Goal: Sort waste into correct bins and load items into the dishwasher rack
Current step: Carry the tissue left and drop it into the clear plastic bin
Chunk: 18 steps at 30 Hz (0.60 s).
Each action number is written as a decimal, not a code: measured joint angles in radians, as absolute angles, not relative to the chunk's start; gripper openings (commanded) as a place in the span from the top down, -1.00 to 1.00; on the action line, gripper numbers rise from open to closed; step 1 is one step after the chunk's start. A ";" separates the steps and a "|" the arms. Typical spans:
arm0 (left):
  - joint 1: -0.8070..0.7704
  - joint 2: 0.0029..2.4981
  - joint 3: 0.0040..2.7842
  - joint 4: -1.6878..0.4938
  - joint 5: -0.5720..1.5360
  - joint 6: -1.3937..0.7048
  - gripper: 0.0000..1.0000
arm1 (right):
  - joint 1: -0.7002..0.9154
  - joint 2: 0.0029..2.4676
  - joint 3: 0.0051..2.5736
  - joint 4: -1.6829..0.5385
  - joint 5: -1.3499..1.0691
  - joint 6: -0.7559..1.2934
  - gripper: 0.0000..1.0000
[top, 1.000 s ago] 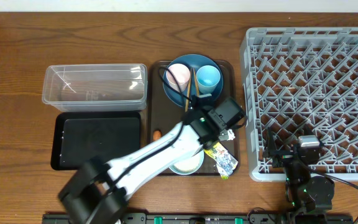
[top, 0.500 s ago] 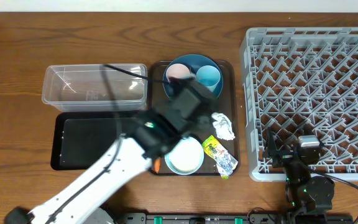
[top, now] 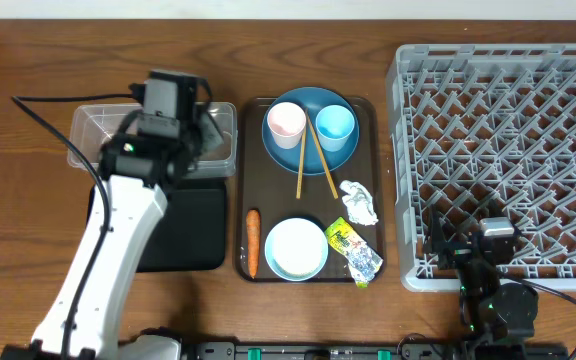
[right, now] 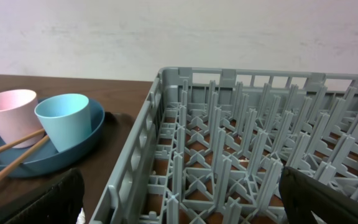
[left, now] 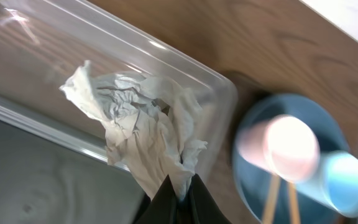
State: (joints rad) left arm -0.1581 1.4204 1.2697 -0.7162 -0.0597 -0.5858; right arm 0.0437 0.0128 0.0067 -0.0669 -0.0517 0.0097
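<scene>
Paper (left: 138,127) clenched in left hand (left: 179,191) over clear tub (left: 219,93); right hand (right: 182,200) open over rack (right: 247,137).

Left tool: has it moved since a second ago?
Yes. The left tool swung left, from over the brown tray to above the clear tub, shut on crumpled paper.

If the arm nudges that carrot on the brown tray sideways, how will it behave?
The carrot looks round and tapered, so it would probably roll in a curve. It appears solid, so likely stiff when gripped. The bowl beside it may stop it.
</scene>
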 measured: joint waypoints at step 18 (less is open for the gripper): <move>0.145 1.756 1.270 -0.632 -0.096 -0.501 -0.18 | 0.044 0.013 0.007 -0.067 -0.052 0.010 -0.98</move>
State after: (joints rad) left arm 0.1452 1.7561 1.2697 -0.6319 -0.0959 -0.5011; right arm 0.0437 0.0128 0.0067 -0.0669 -0.0517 0.0097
